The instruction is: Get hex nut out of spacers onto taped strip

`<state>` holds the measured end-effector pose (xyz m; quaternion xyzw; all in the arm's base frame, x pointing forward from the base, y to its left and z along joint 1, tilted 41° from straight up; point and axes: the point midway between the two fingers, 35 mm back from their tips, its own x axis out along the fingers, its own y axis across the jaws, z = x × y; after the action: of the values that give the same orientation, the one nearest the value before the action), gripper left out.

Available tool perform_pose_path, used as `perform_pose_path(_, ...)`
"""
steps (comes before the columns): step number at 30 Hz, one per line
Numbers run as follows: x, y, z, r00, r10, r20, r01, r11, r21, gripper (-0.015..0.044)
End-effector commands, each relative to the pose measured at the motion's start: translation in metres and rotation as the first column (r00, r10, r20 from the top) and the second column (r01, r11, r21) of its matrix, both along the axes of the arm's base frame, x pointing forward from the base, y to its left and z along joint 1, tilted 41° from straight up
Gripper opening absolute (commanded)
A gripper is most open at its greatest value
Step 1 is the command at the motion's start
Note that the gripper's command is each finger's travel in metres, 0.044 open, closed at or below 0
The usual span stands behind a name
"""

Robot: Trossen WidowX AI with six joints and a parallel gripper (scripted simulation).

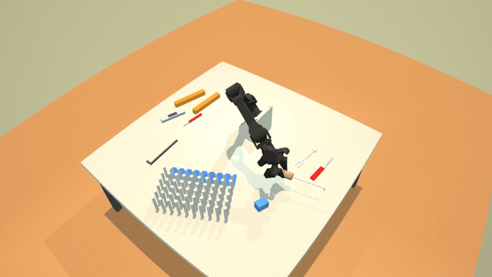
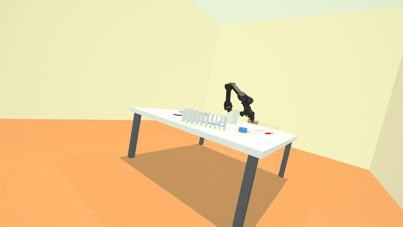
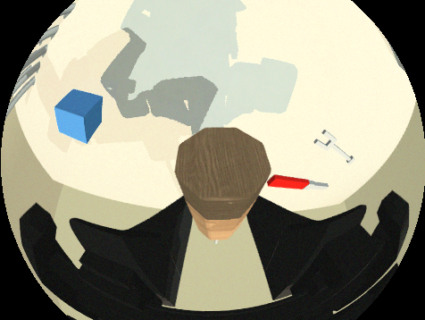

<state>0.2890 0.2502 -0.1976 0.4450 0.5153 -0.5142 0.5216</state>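
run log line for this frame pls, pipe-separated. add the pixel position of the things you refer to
gripper (image 1: 282, 173) (image 2: 252, 121) (image 3: 219, 198): shut on hook tool (image 1: 288, 175) (image 2: 252, 121) (image 3: 222, 165) | hook tool: aloft, outside spacer field | spacers (image 1: 195, 194) (image 2: 202, 117): standing | nut: not visible
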Motion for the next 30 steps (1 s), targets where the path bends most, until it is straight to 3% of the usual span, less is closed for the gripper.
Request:
perform_pose_path(1,-0.003,-0.008,-0.008,1.000,0.000,-0.010,-0.001,1.000,-0.009,0.0000)
perform_pose_path(30,-0.008,-0.037,-0.038,1.000,0.000,-0.009,0.000,1.000,-0.011,0.0000)
